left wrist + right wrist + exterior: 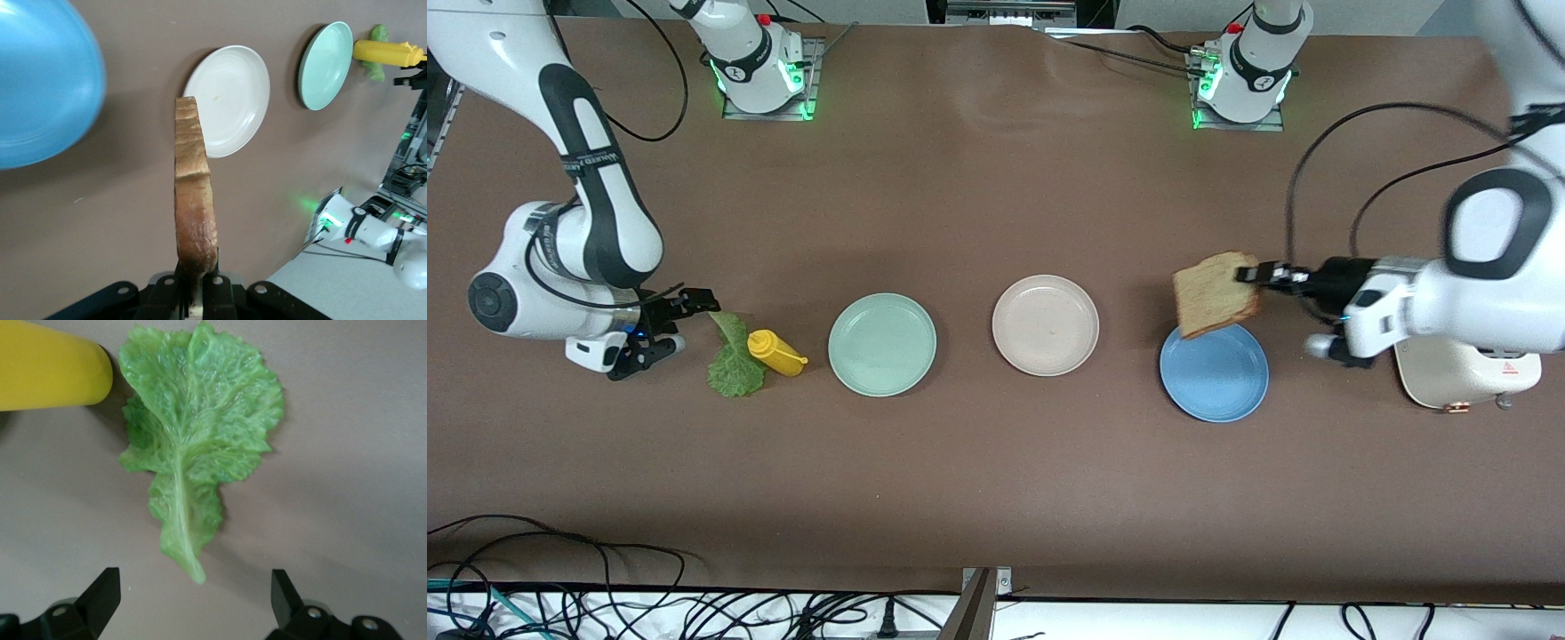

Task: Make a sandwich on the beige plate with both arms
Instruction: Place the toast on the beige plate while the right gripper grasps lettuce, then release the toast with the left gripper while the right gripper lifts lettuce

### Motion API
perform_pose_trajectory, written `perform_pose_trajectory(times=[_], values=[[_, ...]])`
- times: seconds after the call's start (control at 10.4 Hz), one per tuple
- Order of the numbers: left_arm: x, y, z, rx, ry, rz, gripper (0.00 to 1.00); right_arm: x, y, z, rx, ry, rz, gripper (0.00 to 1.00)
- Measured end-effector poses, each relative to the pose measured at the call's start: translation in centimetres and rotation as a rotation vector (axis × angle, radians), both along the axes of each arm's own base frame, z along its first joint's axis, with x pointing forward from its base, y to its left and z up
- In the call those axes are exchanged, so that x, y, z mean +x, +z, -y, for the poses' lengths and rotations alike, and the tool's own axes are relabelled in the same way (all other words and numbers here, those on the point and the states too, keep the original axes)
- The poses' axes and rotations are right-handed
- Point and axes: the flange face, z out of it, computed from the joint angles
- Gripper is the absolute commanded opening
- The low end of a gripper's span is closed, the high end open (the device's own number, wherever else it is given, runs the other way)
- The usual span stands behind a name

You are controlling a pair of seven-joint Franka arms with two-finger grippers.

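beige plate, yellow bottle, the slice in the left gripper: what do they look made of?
Beige plate: matte, no glare, low rim; likely plastic or fibre composite, possibly unglazed ceramic.
Yellow bottle: smooth, slightly glossy, nozzle tip; looks like soft squeeze plastic.
Bread slice, held in the shut left gripper: porous brown crumb, darker crust; real or foam replica, can't tell.

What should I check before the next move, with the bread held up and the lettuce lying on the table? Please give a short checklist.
1. Left gripper jaws shut on the bread slice: ok.
2. Beige plate bare, ready for bread: ok.
3. Bread over beige plate: not ok, it is over the blue plate.
4. Right gripper jaws open at the lettuce leaf stem: ok.
5. Yellow squeeze bottle apart from the leaf: ok, it lies beside it.
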Motion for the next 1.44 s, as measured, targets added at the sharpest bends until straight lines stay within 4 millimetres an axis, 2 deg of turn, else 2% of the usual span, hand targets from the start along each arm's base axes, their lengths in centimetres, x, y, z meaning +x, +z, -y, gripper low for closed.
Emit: perform_pose_trajectory(times=[0.19,0.29,0.38,0.57,0.77,0.86,0.96,1.05,1.15,1.24,1.34,1.44], values=[[-1.6,-5.0,7.9,-0.007,0.072,0.082,0.00,0.0,-1.6,-0.1,0.000,-0.001,-0.005,1.00],[-2.6,-6.9,10.9,-0.012,0.110,0.114,0.00,-0.1,-2.4,-0.1,0.000,-0.001,-0.010,1.00],[-3.4,-8.4,12.9,-0.016,0.139,0.137,0.00,-0.1,-2.9,-0.2,0.001,-0.001,-0.013,1.00],[-4.0,-10.6,15.0,-0.009,0.142,0.156,0.00,0.0,-3.0,-1.1,0.008,0.014,-0.006,1.00],[-5.1,-12.7,16.8,-0.009,0.115,0.123,0.00,0.3,-3.1,-1.8,0.011,0.022,0.015,0.77],[-5.9,-13.5,18.3,-0.015,0.107,0.110,0.00,0.3,-3.5,-1.8,0.010,0.021,0.020,0.55],[-6.6,-14.2,19.8,-0.014,0.105,0.114,0.00,0.3,-4.0,-1.7,0.011,0.020,0.019,0.18],[-7.3,-14.8,21.4,-0.012,0.105,0.125,0.00,0.3,-4.4,-1.7,0.011,0.025,0.022,0.00],[-8.1,-15.6,23.1,-0.007,0.104,0.137,0.00,0.3,-4.5,-1.7,0.013,0.030,0.022,0.00],[-8.8,-16.4,24.4,0.003,0.104,0.152,0.65,0.3,-4.5,-1.8,0.014,0.035,0.024,0.00],[-9.1,-17.0,24.8,0.009,0.107,0.157,1.00,0.5,-4.3,-2.0,0.016,0.039,0.028,0.00],[-8.9,-17.1,24.6,0.012,0.118,0.160,1.00,0.8,-3.9,-2.2,0.018,0.042,0.038,0.00]])
